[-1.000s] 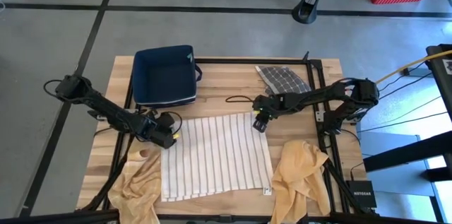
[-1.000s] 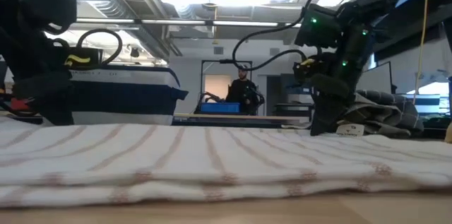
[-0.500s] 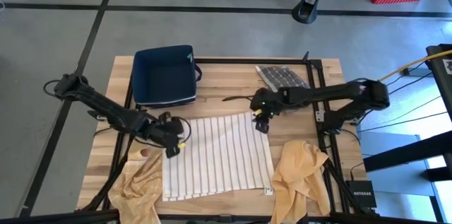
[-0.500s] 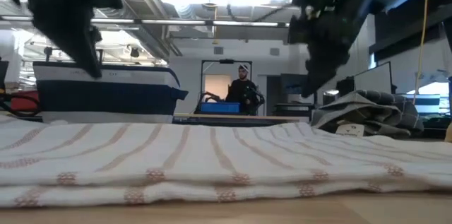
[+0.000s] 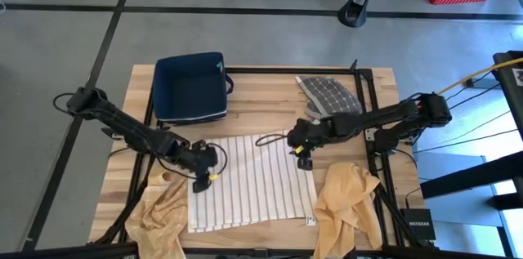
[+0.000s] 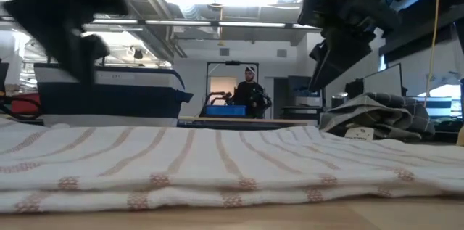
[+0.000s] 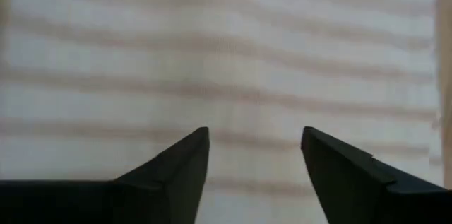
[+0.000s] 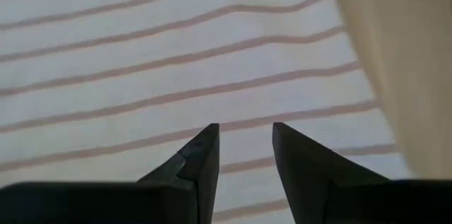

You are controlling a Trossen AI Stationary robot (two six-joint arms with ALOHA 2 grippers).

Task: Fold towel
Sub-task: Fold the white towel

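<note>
The white towel with thin brown stripes lies folded in half on the wooden table. My left gripper hovers over the towel's left part. In the left wrist view it is open, with only striped cloth below it. My right gripper hovers over the towel's far right part. It is open too, with nothing between its fingers. In the low view both grippers hang well above the towel.
A navy bin stands at the far left and a grey checked cloth lies at the far right. Yellow cloths lie crumpled at the near right and near left. A person stands in the room behind.
Both grippers have risen from the towel's far corners and gone toward the table's near edge, ending above the cloth. The towel stays folded in half.
</note>
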